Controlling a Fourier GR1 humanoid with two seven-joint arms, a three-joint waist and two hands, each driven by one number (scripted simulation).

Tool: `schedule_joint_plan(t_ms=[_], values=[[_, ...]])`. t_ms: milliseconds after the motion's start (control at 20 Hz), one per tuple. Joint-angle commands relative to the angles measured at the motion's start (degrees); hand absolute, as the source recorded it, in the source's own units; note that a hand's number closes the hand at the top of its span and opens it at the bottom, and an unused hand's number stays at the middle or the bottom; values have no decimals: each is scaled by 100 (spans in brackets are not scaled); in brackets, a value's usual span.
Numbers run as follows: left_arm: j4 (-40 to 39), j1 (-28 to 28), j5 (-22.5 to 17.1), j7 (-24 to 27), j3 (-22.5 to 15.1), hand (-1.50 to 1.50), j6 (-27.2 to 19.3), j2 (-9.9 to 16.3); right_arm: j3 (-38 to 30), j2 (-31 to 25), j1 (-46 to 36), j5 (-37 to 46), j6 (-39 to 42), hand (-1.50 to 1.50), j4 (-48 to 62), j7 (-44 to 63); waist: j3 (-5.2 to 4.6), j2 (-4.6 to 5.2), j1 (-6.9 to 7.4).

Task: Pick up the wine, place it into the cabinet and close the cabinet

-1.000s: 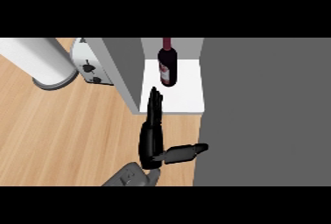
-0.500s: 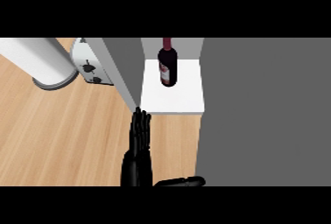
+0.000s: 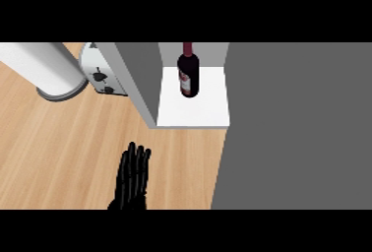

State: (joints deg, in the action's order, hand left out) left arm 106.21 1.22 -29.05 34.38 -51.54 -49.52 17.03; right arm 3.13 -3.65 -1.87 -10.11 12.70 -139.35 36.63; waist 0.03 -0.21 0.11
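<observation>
Wine: I am seeing the wine bottle [image 3: 187, 74] standing on the white shelf [image 3: 196, 106] inside the cabinet [image 3: 141, 78], nothing touching it.
Cabinet: it is standing open, its grey door [image 3: 298, 128] lying to the right of the shelf.
Left hand: I am watching my left hand [image 3: 133, 179] hovering over the wooden counter [image 3: 65, 147] below the cabinet, fingers straight, holding nothing.
Beside the cabinet: a toaster [image 3: 102, 74] is sitting just to its left, a grey cylinder [image 3: 44, 66] further left.
</observation>
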Motion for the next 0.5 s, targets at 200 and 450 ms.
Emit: schedule_joint_plan(t_ms=[200,450], values=[[1091,792,-169,34,372,-150,825,1244,-67,-217,327,-767,460,150,-557,64,-3,7,-7],[1061,1121,-531,225,810,-150,1371,1523,870,175,920,-750,471,150,-514,217,-8,-1,-17]])
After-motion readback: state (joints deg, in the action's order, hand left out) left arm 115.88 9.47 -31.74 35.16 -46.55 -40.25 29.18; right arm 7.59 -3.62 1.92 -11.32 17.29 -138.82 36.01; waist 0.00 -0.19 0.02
